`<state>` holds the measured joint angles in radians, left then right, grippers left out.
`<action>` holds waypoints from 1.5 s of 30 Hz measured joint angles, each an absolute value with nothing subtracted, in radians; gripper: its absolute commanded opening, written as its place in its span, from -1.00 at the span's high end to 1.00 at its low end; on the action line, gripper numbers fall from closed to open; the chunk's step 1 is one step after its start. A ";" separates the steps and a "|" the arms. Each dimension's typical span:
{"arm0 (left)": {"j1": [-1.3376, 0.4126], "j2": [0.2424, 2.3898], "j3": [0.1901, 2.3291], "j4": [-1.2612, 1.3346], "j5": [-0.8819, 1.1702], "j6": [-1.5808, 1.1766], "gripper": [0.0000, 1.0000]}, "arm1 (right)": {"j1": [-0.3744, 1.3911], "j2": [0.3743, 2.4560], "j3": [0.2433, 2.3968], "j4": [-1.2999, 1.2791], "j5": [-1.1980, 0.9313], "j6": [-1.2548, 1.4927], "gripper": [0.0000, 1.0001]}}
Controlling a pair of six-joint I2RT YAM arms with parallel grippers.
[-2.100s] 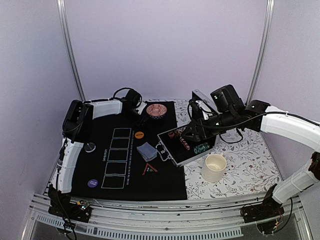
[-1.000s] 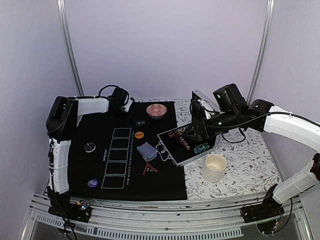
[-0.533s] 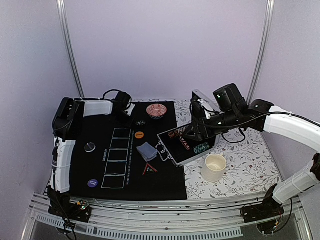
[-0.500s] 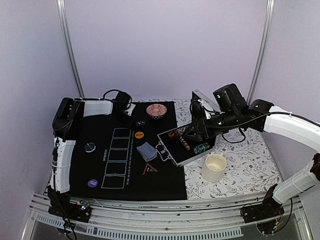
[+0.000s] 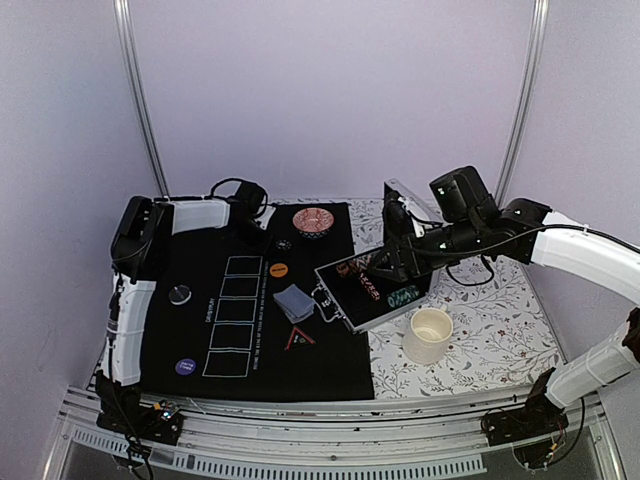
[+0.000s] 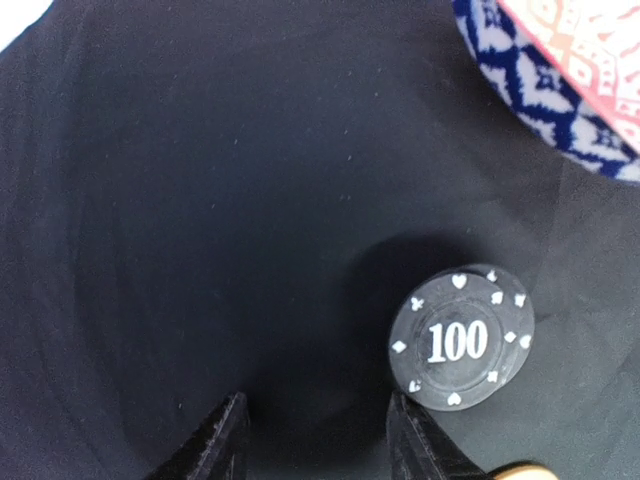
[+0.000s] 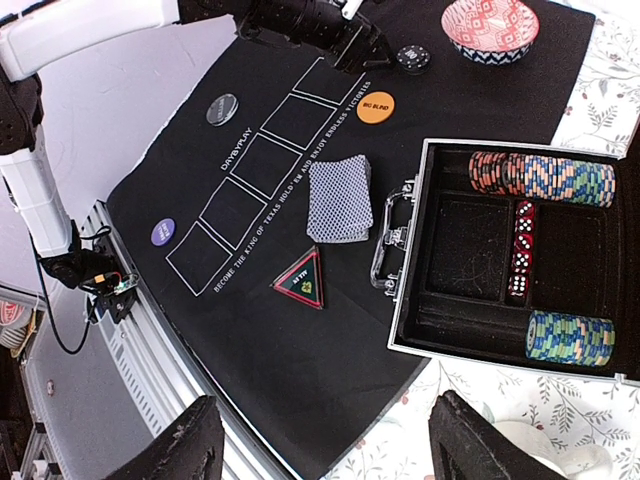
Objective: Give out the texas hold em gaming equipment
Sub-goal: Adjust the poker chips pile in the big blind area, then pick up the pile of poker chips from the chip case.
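A black poker chip [image 6: 461, 348] marked "100" in white, ringed with small card-suit symbols, is shown lying flat on the black felt mat [image 6: 180, 200], just beside the right-hand finger of the left gripper [image 6: 315, 445]. That gripper's jaws are parted, with only bare felt between them. The blue-and-red patterned bowl [image 6: 540, 70] is seen near the chip, at the mat's far edge.

From the right wrist, the orange disc [image 7: 376, 106] can be read as "BIG BLIND". A white line along the five outlined boxes [image 7: 250, 165] begins "BECOME THE KING OF TEXAS HOLD'EM AND ENJOY"; the rest is "ENDLESS VICTORIES", and a shorter word on the boxes' other side is "DAYBYPLAY". The grey-blue deck of cards [image 7: 339, 199] is stacked between the boxes and the open case [image 7: 405, 300], with the red triangle marker [image 7: 301, 281] nearer the mat's front edge. A purple disc [image 7: 163, 232] and a dark disc [image 7: 222, 109] are placed on the open felt beyond the boxes, well apart.

Rows of striped chips [image 7: 540, 178] and red dice [image 7: 521, 250] are held in the case, which overlaps the mat's right edge onto floral cloth. The right gripper [image 7: 330, 450] is held high above, its fingers spread wide and holding nothing.
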<state>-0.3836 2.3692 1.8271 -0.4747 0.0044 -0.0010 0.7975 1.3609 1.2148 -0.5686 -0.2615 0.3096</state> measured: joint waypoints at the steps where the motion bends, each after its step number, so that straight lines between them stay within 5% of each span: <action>1: -0.384 2.373 1.834 -0.477 0.007 -0.001 0.01 | 0.797 1.359 1.214 -0.569 -0.261 0.310 -0.44; 16: -0.395 2.355 1.831 -0.497 -0.021 -0.001 -0.07 | 0.797 1.347 1.203 -0.582 -0.241 0.306 -0.45; 24: -0.447 2.065 1.618 -0.415 -0.031 0.014 -0.24 | 0.797 1.369 1.221 -0.595 -0.222 0.276 -0.42; 33: -0.499 1.633 1.373 -0.351 0.038 -0.042 -0.55 | 0.798 1.678 1.417 -0.603 -0.074 0.219 -0.31; 45: -0.495 1.365 1.118 -0.355 0.039 -0.083 -0.59 | 0.798 2.065 1.665 -0.569 0.052 0.182 -0.18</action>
<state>-0.4953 1.3655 1.1179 -0.3546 0.0395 -0.0834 0.7979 2.0651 1.6646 -0.5690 0.0517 0.1818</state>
